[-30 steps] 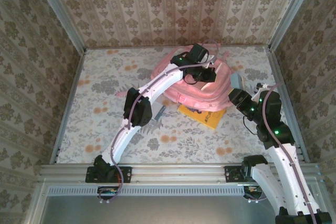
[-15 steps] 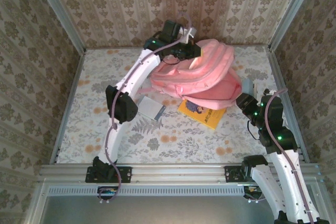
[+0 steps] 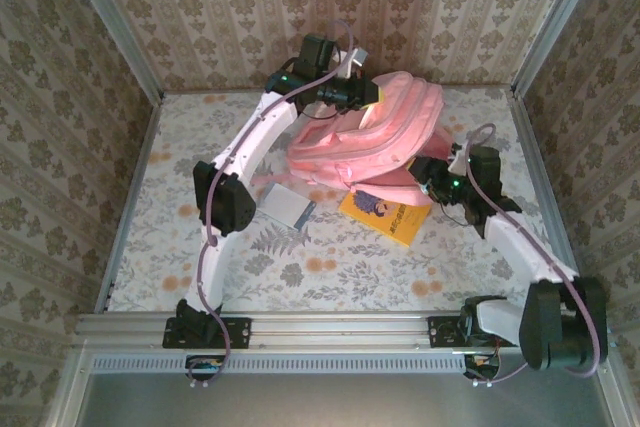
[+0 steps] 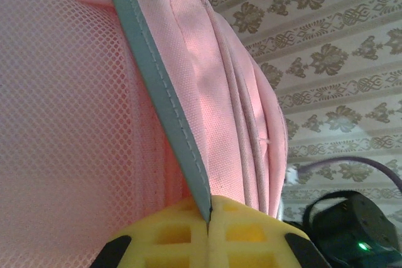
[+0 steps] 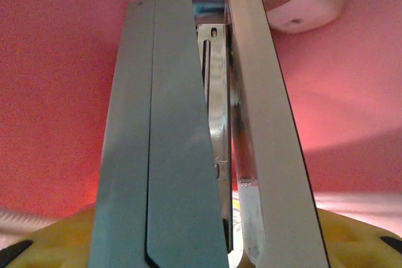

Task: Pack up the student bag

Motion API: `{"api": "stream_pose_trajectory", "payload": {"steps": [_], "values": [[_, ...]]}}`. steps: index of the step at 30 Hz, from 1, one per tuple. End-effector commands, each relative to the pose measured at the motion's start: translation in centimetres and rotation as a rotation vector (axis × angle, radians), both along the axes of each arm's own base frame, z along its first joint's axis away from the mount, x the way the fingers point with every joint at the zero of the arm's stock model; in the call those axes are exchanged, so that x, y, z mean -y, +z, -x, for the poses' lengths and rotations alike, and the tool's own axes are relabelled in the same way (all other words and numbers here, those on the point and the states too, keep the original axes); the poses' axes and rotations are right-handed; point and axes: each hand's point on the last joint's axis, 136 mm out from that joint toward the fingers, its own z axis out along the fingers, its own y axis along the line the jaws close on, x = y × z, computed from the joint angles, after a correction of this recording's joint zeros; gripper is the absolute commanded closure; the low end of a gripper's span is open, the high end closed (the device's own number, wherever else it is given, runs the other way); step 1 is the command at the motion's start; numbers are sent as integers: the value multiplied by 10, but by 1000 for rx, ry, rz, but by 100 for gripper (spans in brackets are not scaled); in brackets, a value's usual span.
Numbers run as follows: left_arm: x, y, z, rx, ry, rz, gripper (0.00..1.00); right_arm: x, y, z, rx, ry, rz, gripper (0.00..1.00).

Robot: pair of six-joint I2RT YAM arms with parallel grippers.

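Finding: the student bag (image 3: 385, 137) no longer lies slumped flat. It now hangs raised at the 1 o'clock of the counter (image 3: 200, 167), toward the far wall. The left gripper (image 3: 368, 97) is clenched on the bag's grey trim (image 4: 169, 111) at the upper end and carries it.

The right gripper (image 3: 422, 173) stood off at the bag's 3 o'clock a second ago. It is now pushed in against the bag's lower right side, grasping a flat grey-blue case (image 5: 157, 155). In the wrist view pink fabric surrounds that case on every side (inside the mouth).

Judgement: the lift serves to present the bag for loading.

Contents of the bag: a blue item and a pale rounded one visible beyond the case.

Outstanding on the counter: a yellow book (image 3: 392, 215) at the bag's 5 o'clock and a grey pad (image 3: 287, 205) at its 8 o'clock.
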Motion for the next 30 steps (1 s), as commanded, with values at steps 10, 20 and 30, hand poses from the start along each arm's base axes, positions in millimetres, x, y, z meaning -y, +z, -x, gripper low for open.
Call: {"api": "stream_pose_trajectory", "payload": {"steps": [10, 20, 30], "values": [[-22, 121, 26, 169, -77, 254, 100, -69, 17, -78, 83, 184, -161, 54], [-38, 124, 15, 156, -47, 267, 100, -151, -18, -136, -70, 111, -47, 8], [-56, 121, -3, 135, 2, 270, 100, -140, -15, -121, -66, 83, 34, 0]]}}
